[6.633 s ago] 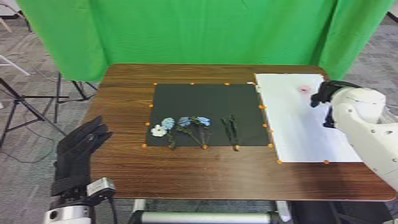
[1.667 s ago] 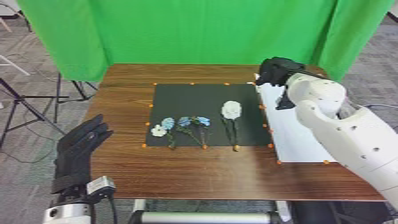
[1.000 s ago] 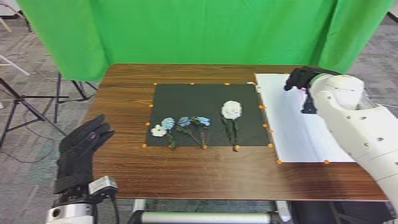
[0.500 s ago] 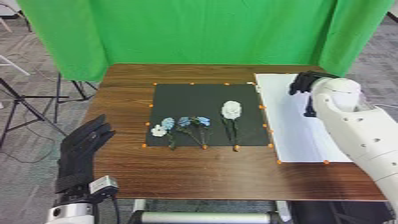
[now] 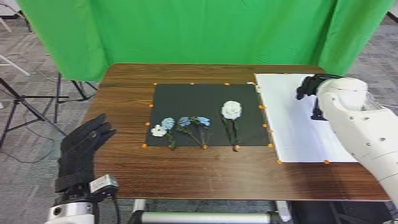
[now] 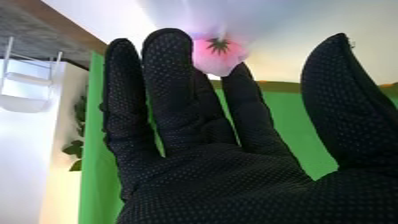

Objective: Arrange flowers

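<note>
Head view and right wrist view put the right hand (image 5: 313, 86), thumb and fingers apart, by a pink flower (image 6: 213, 61) right of the black mat (image 5: 191, 102). Left of it, the left hand's (image 5: 78, 150) fingers are straight.

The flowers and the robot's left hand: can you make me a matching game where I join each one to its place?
Things:
1. small white flower
2. big, tall white flower
3. round pink flower
4. black-gloved left hand

Places:
A. by the fingers of the right hand
B. left of the black square mat
C. at the left end of the flowers on the mat
D. on the mat, at the top of long green stems

Right pairs: 1-C, 2-D, 3-A, 4-B
</note>
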### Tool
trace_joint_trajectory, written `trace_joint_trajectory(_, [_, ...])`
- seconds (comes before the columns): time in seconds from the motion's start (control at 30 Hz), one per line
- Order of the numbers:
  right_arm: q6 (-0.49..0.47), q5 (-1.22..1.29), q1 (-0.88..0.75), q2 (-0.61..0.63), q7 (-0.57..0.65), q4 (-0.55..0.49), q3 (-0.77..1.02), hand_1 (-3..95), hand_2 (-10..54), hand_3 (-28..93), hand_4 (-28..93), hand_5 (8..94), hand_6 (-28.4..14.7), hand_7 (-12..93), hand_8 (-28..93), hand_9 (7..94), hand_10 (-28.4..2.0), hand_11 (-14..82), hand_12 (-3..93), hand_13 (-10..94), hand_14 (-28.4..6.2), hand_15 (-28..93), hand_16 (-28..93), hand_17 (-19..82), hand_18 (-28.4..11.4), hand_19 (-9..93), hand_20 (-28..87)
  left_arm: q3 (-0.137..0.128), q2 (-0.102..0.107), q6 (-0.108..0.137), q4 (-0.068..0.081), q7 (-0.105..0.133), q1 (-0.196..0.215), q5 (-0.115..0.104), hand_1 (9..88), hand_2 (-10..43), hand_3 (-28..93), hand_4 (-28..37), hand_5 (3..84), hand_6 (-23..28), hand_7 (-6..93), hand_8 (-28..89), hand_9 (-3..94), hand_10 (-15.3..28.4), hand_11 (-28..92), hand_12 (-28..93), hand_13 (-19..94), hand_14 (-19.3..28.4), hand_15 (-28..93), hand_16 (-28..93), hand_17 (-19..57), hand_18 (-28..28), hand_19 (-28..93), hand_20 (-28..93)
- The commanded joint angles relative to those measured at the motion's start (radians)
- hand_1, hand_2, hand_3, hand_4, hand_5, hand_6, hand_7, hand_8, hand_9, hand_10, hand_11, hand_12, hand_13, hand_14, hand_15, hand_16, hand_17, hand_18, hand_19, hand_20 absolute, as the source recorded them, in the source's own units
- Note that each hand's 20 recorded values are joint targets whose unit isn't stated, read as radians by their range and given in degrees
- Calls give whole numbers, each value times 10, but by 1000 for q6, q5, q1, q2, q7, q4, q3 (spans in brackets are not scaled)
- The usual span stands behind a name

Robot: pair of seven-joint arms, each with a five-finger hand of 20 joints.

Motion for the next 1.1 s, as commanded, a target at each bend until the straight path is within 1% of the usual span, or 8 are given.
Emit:
trace_joint_trajectory(0.03, [-27,-47,-23,-9,-13,-2,2,174,82,907,-231,377,-73,114,-104,353,-141,91,137,549,-130,809,102,271,-232,885,40,4,-9,-9,4,-7,4,6,272,35,832,-187,434,124,162,-108,351,203,406,72,255,272,675,-179,-91,213,596,37])
trace_joint_trajectory(0.27, [75,-74,-68,11,25,-22,-35,278,8,903,-256,442,-56,155,-121,467,-131,157,140,588,-103,798,109,297,-209,889,31,1,-12,-14,3,-16,6,10,272,36,832,-188,434,124,164,-108,351,203,406,72,255,273,675,-179,-91,213,596,36])
trace_joint_trajectory(0.33, [128,-79,-82,25,41,-26,-54,336,-18,888,-271,489,-47,176,-129,537,-134,201,142,618,-87,791,117,323,-196,898,26,-1,-13,-18,3,-22,6,16,272,36,832,-187,435,124,163,-108,351,204,405,71,255,273,676,-179,-91,213,596,36])
trace_joint_trajectory(0.43, [226,-77,-93,47,85,-29,-97,387,-38,861,-281,568,-23,219,-148,640,-111,252,143,667,-67,773,133,356,-183,914,13,0,-15,-20,3,-26,6,17,271,34,834,-186,435,124,163,-108,351,203,405,72,255,274,676,-179,-91,214,596,37])
trace_joint_trajectory(0.53, [305,-91,-99,64,111,-31,-133,449,-62,804,-282,628,-9,278,-80,732,-89,206,213,700,-53,756,153,380,-177,927,-2,0,-16,-24,3,-31,6,21,273,35,833,-186,434,124,164,-108,351,204,405,72,255,273,676,-179,-91,213,596,36])
trace_joint_trajectory(0.67, [336,-121,-106,70,106,-28,-139,528,-80,755,-283,720,14,339,-49,860,-61,128,319,761,-30,729,176,403,-167,932,1,0,-16,-25,4,-31,6,22,273,35,833,-185,434,123,164,-108,351,205,405,72,255,273,676,-179,-91,213,596,36])
trace_joint_trajectory(0.87, [438,-98,-93,115,130,-53,-204,554,-93,757,-283,764,17,327,-36,902,-43,129,358,798,-15,716,189,419,-162,932,14,-3,-10,-19,1,-28,14,18,273,36,831,-185,435,124,164,-108,351,203,406,72,255,273,676,-179,-91,213,595,36])
trace_joint_trajectory(1.1, [521,-71,-153,165,98,-233,-185,557,-95,765,-283,780,11,308,-22,911,-46,126,364,804,-16,715,195,425,-165,932,26,-5,-1,-16,-3,-25,16,12,274,36,830,-185,435,125,163,-108,351,203,406,72,255,272,676,-179,-91,212,595,36])
